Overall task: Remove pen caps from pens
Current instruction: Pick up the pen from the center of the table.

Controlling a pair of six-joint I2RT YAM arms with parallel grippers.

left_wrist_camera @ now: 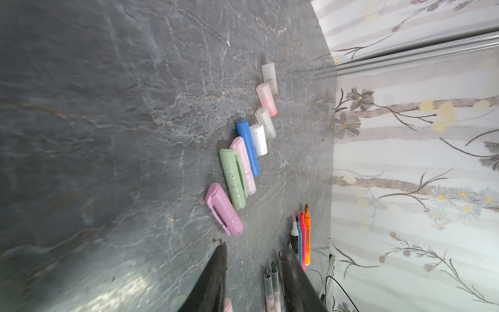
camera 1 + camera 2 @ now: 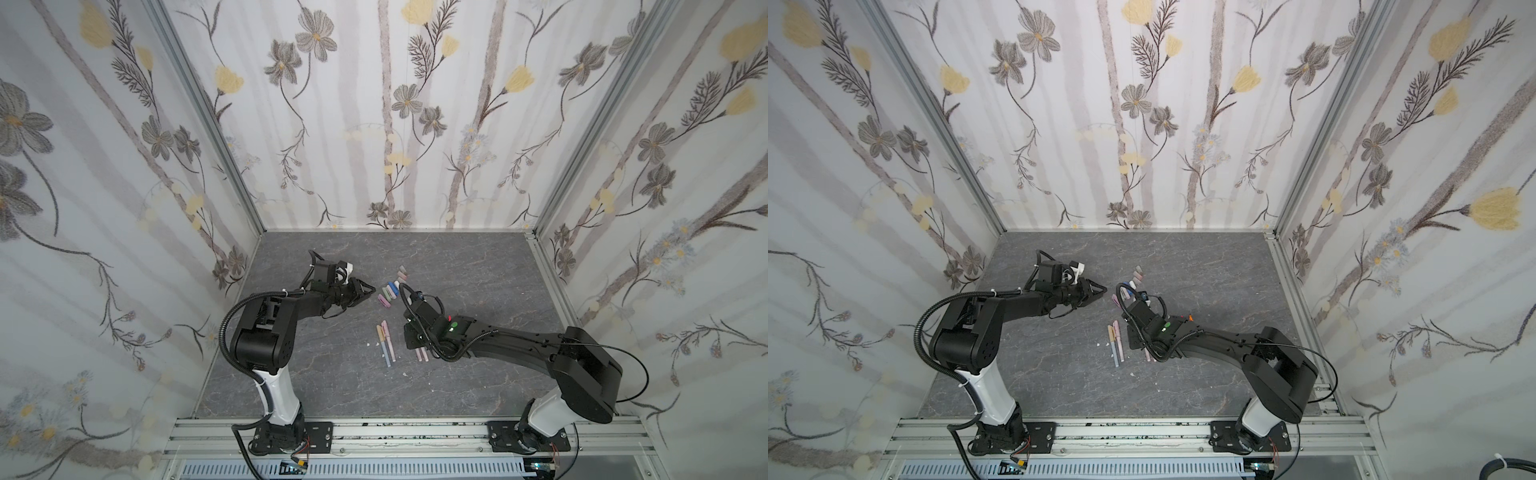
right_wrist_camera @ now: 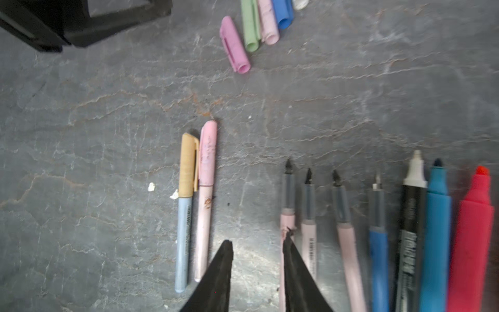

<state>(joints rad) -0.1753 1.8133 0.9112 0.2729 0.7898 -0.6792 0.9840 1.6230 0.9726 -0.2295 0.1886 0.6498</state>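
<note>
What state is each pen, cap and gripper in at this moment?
Slim light-blue plastic pen with tan cap: capped, lying flat.
Slim pale-pink plastic pen with pink cap: capped, lying beside it.
Row of slim and thick plastic pens: uncapped, tips bare.
Row of short plastic pen caps: off, lying loose.
Left gripper: fingers open, empty.
Right gripper: fingers open, empty.
</note>
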